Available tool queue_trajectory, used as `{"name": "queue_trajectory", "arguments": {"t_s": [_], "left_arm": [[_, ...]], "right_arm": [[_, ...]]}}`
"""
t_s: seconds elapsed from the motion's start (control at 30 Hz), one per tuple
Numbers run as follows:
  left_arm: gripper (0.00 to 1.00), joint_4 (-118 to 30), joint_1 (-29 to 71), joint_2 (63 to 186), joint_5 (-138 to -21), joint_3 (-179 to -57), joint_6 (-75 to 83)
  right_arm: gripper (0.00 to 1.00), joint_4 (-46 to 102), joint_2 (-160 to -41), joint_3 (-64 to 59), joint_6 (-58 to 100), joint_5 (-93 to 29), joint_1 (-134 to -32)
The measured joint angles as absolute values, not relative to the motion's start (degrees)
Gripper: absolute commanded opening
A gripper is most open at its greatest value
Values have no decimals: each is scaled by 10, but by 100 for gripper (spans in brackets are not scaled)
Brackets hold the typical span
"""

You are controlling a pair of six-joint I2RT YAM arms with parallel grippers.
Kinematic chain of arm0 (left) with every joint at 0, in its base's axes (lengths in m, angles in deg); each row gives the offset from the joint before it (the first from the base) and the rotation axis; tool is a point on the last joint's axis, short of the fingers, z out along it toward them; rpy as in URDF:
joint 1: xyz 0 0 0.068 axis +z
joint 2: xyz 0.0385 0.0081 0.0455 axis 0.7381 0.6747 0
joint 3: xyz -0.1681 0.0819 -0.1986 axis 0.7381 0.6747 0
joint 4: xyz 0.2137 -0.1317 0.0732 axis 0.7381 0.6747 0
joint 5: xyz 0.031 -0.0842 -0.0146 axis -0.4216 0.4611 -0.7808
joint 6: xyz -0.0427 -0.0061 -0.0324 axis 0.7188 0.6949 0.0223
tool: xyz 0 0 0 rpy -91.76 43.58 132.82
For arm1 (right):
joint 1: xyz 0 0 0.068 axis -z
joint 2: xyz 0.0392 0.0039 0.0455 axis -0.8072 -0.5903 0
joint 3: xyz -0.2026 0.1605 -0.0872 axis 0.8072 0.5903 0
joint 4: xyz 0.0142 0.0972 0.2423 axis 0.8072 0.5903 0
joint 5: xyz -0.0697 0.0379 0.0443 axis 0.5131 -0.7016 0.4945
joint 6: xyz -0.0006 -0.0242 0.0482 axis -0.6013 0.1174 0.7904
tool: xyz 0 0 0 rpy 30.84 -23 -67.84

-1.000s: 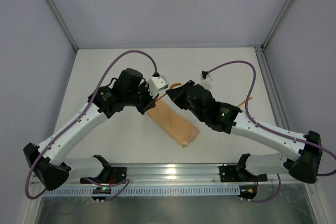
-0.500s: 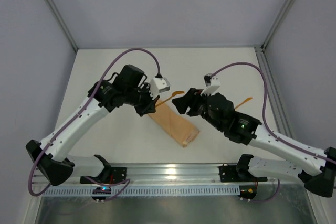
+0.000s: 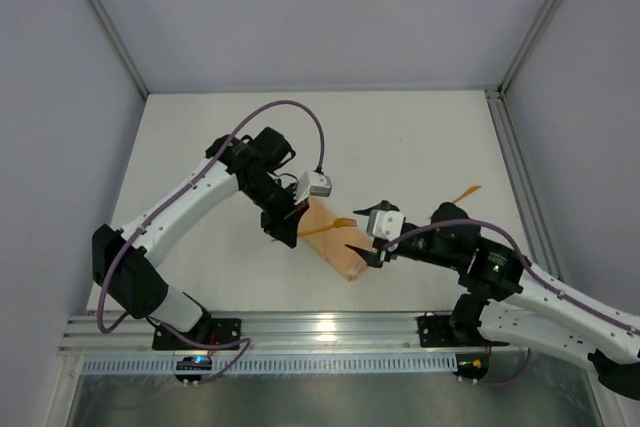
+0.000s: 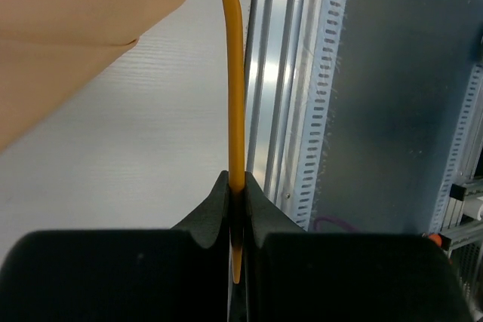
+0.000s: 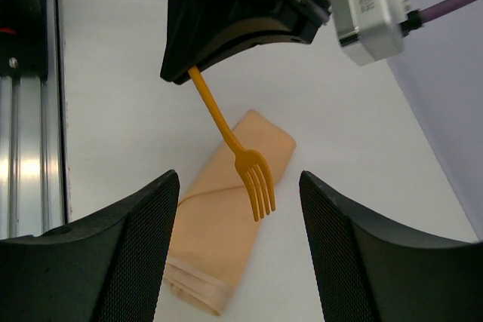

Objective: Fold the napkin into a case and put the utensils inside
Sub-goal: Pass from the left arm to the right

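The napkin (image 3: 342, 253) lies folded as a narrow peach-orange case (image 5: 223, 213) near the table's front middle. My left gripper (image 3: 293, 229) is shut on the handle of an orange fork (image 4: 236, 96). It holds the fork (image 5: 243, 154) in the air, tines over the case's right edge. My right gripper (image 3: 369, 236) hangs open just right of the case, and its wide-apart fingers (image 5: 140, 250) frame the fork and case without touching either. A second of the utensils (image 3: 466, 193), thin and orange, lies on the table to the right.
An aluminium rail (image 3: 330, 327) runs along the near table edge, close to the case. Frame posts (image 3: 520, 177) and grey walls bound the white table (image 3: 420, 137) at the sides and back. Purple cables (image 3: 270, 112) loop above both arms.
My right gripper opened, let go of the fork and drew back toward the near right. My left gripper kept the fork and swung it nearer, over the case.
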State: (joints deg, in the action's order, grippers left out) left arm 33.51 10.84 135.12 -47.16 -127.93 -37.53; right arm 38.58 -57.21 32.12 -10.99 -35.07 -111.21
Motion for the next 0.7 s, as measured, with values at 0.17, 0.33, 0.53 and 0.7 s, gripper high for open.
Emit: {"name": "queue_trajectory", "arguments": {"t_s": [0.17,0.33,0.53,0.7], "left_arm": [[0,342,108,1362,-457,-1276,-434],[0,346,108,1363,-466,-1252,-472],[0,348,107,1364,-489,-1250,-501],[0,348,101,1367,-495,-1249,-511]], "right_arm": [[69,438,-671,268,-121,-350,-1112],[69,480,-669,221,-76,-378,-1106],[70,516,-651,211,12,-398,-1087],[61,541,-718,201,102,-409,-1065]]}}
